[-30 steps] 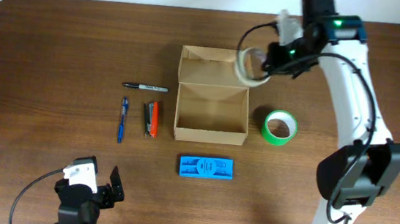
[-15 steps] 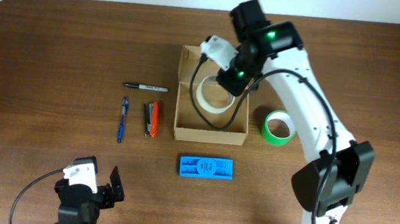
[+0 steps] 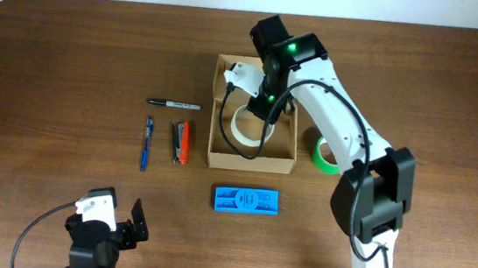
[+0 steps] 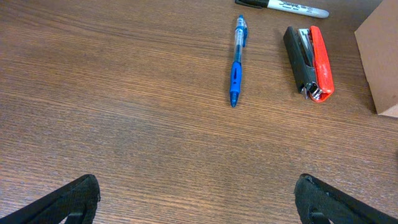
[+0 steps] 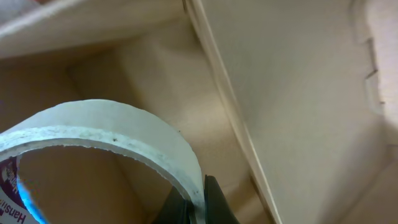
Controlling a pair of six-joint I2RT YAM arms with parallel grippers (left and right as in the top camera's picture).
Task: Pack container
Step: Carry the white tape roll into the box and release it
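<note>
Right jaws, seen from overhead, pinch a white tape roll [image 3: 239, 135] inside the open cardboard box [image 3: 250, 161] mid-tabletop [image 3: 54, 46]; a green tape roll [image 3: 323, 157] lies just beside the box's right wall. Left wrist: my left jaws gape wide above bare wood, with a blue pen [image 4: 236, 62] and a stapler [image 4: 314, 62] ahead. Right wrist: the roll's rim [image 5: 124, 127] is clamped, box walls [image 5: 298, 93] behind.

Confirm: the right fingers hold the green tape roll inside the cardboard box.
No. The right fingers hold the white tape roll inside the cardboard box; the green roll lies outside it, as the overhead view shows.
</note>
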